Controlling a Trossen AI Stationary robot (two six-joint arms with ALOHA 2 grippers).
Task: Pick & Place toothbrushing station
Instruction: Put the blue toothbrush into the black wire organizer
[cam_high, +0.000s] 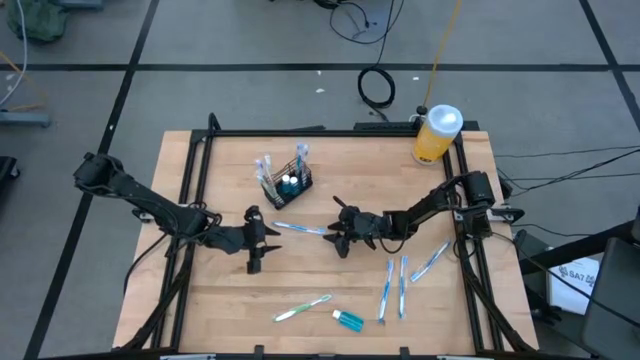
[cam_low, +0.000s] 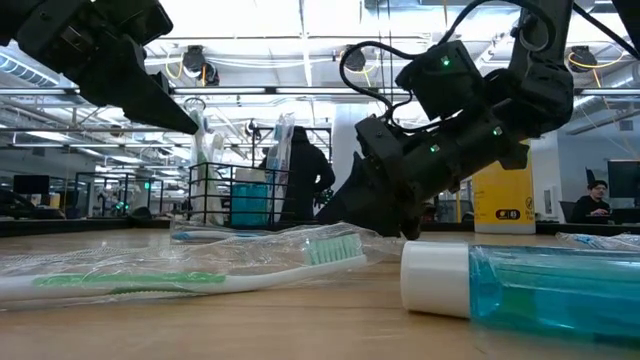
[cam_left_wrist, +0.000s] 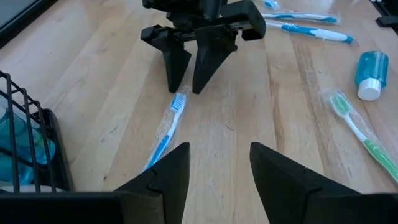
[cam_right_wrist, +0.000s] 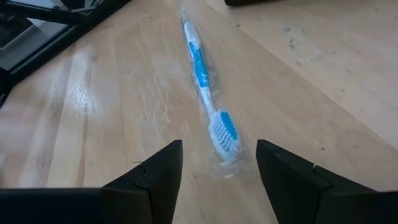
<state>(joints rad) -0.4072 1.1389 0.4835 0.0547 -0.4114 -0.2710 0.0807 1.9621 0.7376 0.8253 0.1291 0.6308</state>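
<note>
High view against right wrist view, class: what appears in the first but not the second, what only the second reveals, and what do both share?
Only the high view shows the black mesh caddy, the yellow bottle, the small blue bottle, the green toothbrush and the left gripper. Only the right wrist view shows the clear wrapper around the brush. Both show the wrapped blue toothbrush on the wooden table, in front of the right gripper with its fingers apart.

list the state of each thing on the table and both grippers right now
left gripper: open, empty, raised over the table
right gripper: open, straddling the brush head, not gripping
blue wrapped toothbrush: flat between the two grippers
black wire caddy: upright, holding toothbrushes and two blue bottles
green toothbrush: flat, wrapped
small blue bottle: on its side, capped
yellow bottle: upright, capped
</note>
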